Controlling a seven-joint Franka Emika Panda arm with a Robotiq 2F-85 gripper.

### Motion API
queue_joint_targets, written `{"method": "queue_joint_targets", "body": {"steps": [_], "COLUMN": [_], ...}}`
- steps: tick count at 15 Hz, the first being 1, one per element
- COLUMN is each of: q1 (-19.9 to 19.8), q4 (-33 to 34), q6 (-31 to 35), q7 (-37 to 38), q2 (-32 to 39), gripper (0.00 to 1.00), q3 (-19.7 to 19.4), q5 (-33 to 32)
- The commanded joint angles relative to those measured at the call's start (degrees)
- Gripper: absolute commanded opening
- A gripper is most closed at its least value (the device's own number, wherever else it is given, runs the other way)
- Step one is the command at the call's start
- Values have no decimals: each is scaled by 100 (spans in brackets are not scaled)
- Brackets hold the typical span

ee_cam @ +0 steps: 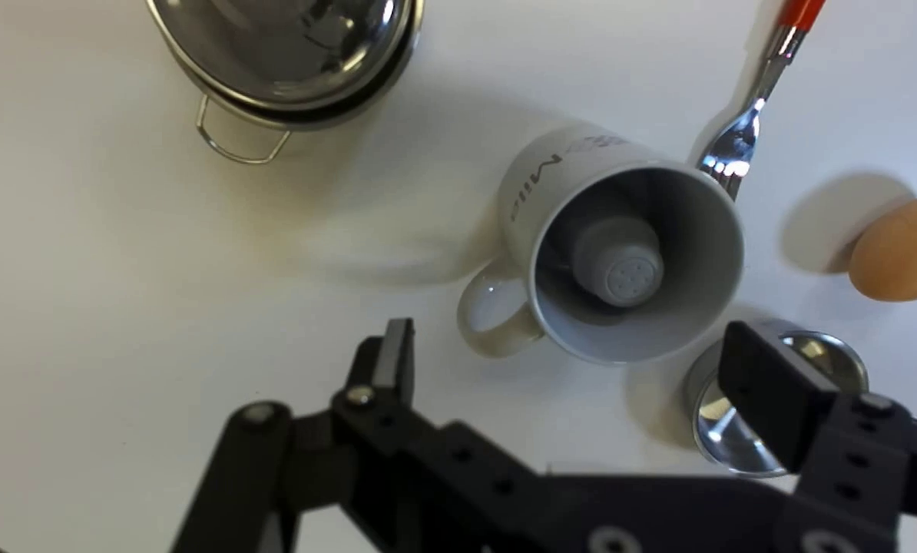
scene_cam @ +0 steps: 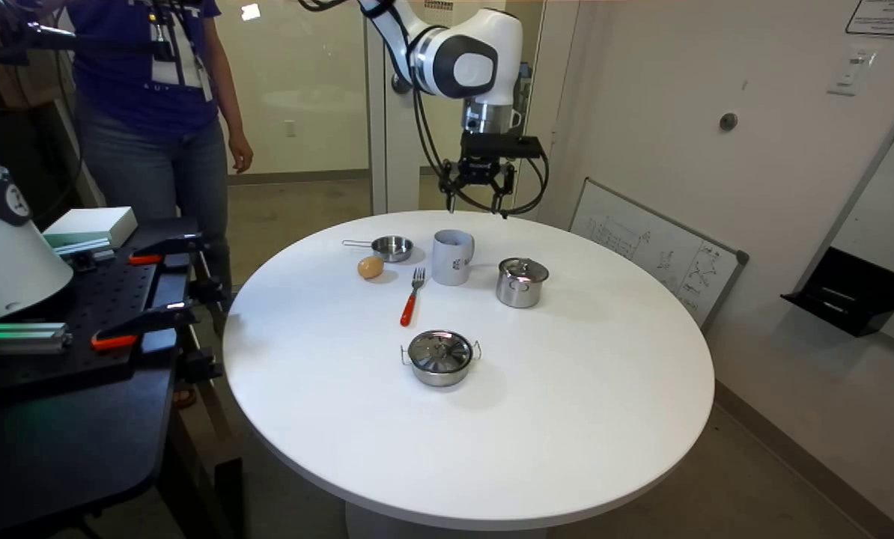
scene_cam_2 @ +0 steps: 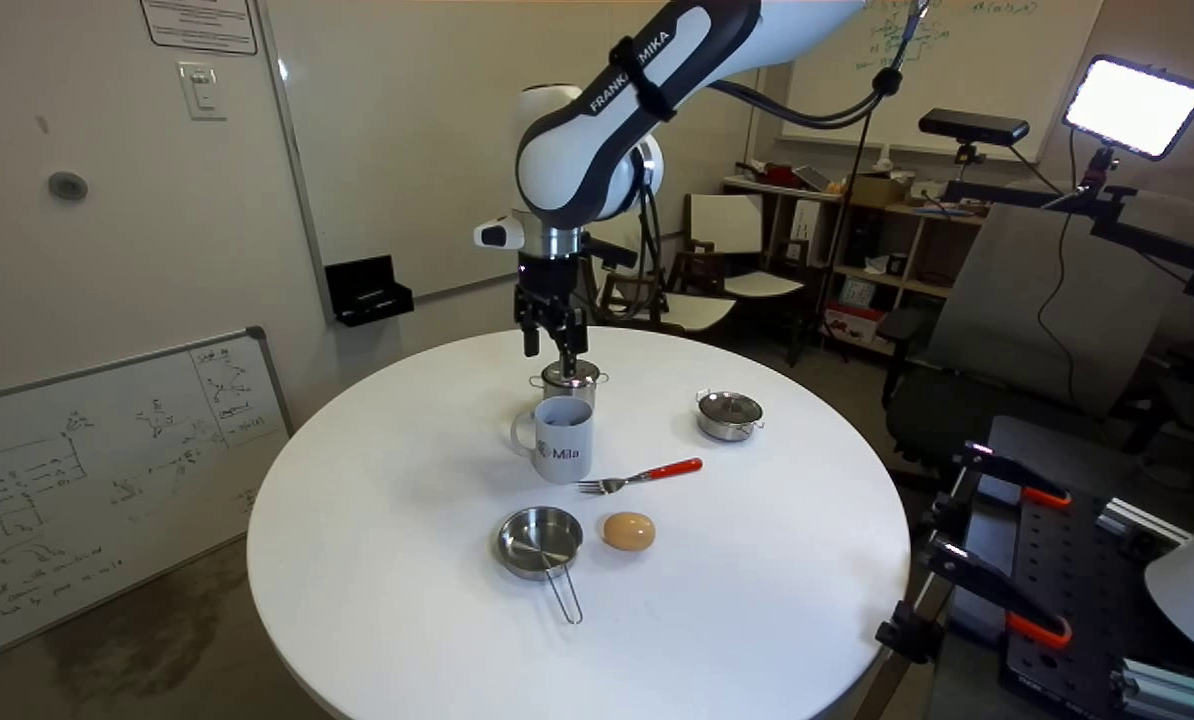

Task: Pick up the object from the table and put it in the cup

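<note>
The cup, a white mug with a handle and "Mila" print, stands upright on the round table in both exterior views (scene_cam: pixel 451 262) (scene_cam_2: pixel 563 452) and in the wrist view (ee_cam: pixel 524 180). The object, a small stubby item that looks grey in the shade with a round dotted end (ee_cam: pixel 631 278), is inside the cup in the wrist view. It seems to lean there. My gripper is open and empty, with its fingers wide apart, in the wrist view (ee_cam: pixel 570 346). It hangs above the table, apart from the cup, in both exterior views (scene_cam: pixel 477 209) (scene_cam_2: pixel 550 360).
Near the cup are a small steel pan (scene_cam_2: pixel 540 545), a tan-orange egg (scene_cam_2: pixel 629 531), a red-handled fork (scene_cam_2: pixel 647 474) and a tall lidded steel pot (scene_cam: pixel 522 283). A shallow lidded pot (scene_cam: pixel 440 359) stands farther off. A person (scene_cam: pixel 144 97) stands behind the table.
</note>
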Motion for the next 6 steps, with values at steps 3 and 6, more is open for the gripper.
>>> {"method": "queue_joint_targets", "body": {"steps": [3,6], "q1": [-34,-35], "q4": [18,14], "q6": [37,34], "q7": [37,37], "q2": [-115,-87], "gripper": [100,100], "q3": [34,36], "q5": [-39,-39]}}
